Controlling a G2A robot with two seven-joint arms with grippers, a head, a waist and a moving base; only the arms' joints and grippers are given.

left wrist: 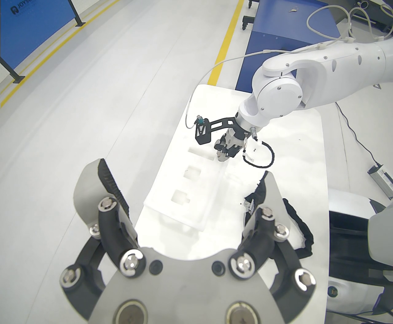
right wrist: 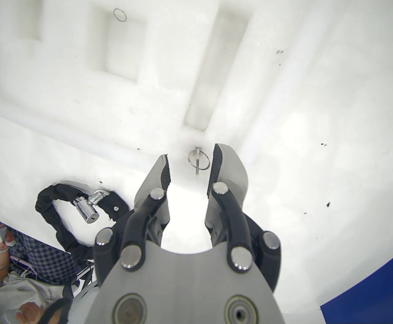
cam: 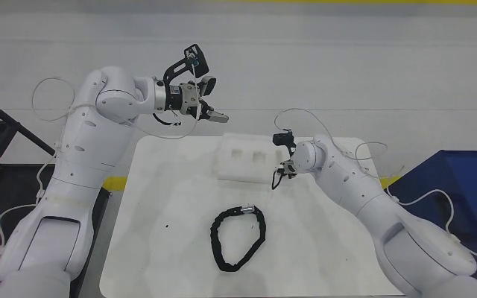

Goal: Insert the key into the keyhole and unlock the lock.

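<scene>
A black fabric-covered chain lock (cam: 237, 238) lies looped on the white table (cam: 164, 246), its chrome lock body (right wrist: 87, 210) at the far end of the loop with the keyhole face showing. The key (right wrist: 198, 160) on a small metal ring is on the foam block at its near right corner. My right gripper (right wrist: 190, 165) hangs open just above the key, fingers either side of it. My left gripper (left wrist: 187, 184) is open and empty, raised off the table's far left corner (cam: 216, 115).
A white foam block (cam: 250, 158) with several rectangular recesses sits at the back middle of the table; a loose ring (right wrist: 119, 14) lies in one recess. A blue cart (cam: 440, 186) stands right of the table.
</scene>
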